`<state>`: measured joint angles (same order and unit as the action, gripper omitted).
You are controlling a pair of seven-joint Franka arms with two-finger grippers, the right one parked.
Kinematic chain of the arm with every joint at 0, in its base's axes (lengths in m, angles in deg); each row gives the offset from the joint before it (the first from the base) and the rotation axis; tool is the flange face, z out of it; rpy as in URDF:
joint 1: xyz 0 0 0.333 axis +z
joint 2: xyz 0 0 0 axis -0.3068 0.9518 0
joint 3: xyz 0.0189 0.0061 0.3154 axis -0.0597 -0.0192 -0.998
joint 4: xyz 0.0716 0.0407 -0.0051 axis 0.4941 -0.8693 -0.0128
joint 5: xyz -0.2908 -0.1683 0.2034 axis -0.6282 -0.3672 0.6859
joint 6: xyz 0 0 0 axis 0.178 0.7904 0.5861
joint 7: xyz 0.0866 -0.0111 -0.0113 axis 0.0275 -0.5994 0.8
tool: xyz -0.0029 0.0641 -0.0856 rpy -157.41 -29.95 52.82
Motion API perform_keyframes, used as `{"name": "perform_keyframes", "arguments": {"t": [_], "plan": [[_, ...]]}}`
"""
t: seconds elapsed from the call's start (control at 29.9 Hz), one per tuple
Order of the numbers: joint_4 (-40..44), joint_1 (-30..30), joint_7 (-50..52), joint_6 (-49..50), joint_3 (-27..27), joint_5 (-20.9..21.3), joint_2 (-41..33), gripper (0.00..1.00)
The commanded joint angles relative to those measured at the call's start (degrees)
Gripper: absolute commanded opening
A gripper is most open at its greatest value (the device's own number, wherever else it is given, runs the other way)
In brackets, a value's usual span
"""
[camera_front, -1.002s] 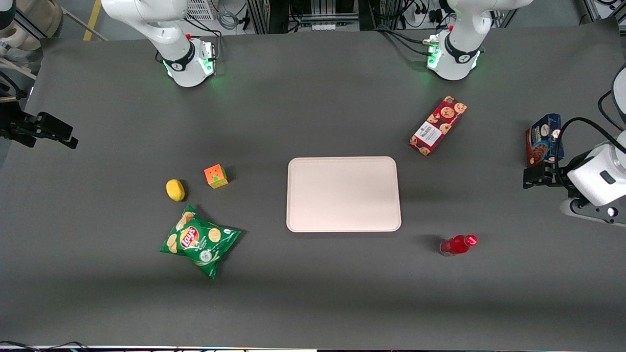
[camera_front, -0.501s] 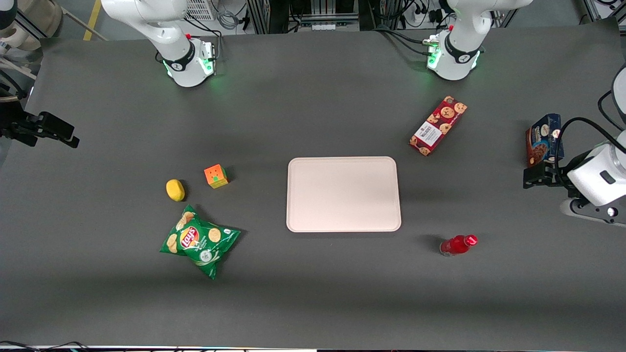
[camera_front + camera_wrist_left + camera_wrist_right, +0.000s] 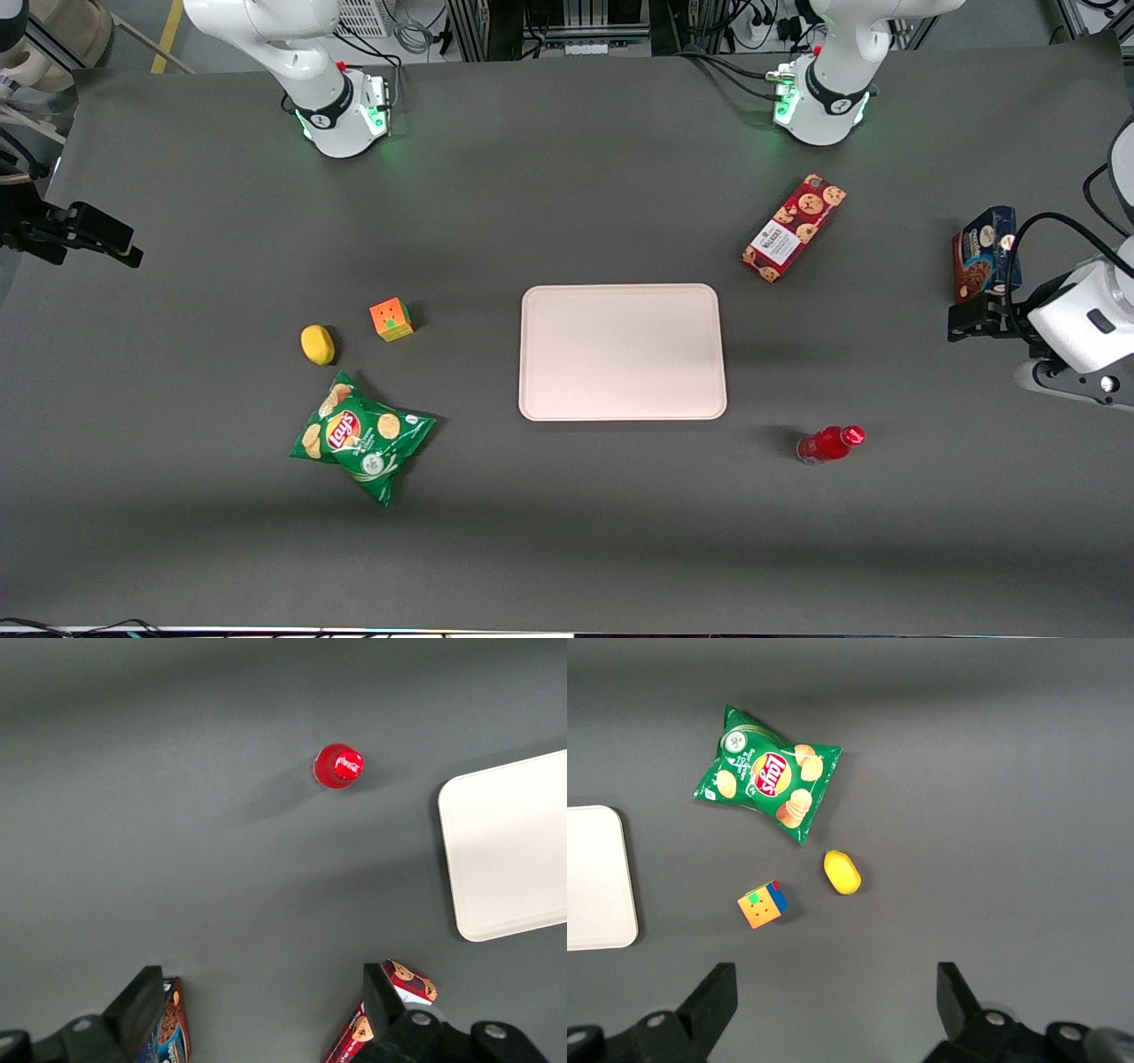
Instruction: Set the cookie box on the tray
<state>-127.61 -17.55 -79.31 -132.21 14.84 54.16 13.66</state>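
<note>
The cookie box (image 3: 985,252), dark navy with a brown cookie picture, stands on the table toward the working arm's end. One edge of the cookie box (image 3: 171,1029) shows beside a finger in the left wrist view. My left gripper (image 3: 961,321) hangs above the table, a little nearer to the front camera than the box. The gripper (image 3: 261,1005) is open wide, with only bare table between its fingers. The pale cream tray (image 3: 620,350) lies flat mid-table with nothing on it, well apart from the box; one end of the tray (image 3: 514,842) shows from the wrist.
A long red box printed with cookies (image 3: 795,228) lies farther from the front camera than the tray. A red bottle (image 3: 830,443) stands nearer to it. A chip bag (image 3: 361,436), yellow lemon (image 3: 317,344) and colour cube (image 3: 392,319) lie toward the parked arm's end.
</note>
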Motion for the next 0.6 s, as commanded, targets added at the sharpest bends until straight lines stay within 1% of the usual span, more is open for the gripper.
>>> {"name": "perform_keyframes", "arguments": {"t": [0.0,0.23,0.4,0.57], "plan": [[-1.34,-0.22,0.7,-0.03,0.01,0.16,-1.7,1.0],[-1.34,0.04,0.18,0.06,-0.08,0.16,-1.7,1.0],[-1.43,0.3,-0.52,2.69,-0.6,0.25,-2.84,1.0],[-1.61,1.18,-5.7,5.06,-2.09,0.86,-4.86,1.0]]}}
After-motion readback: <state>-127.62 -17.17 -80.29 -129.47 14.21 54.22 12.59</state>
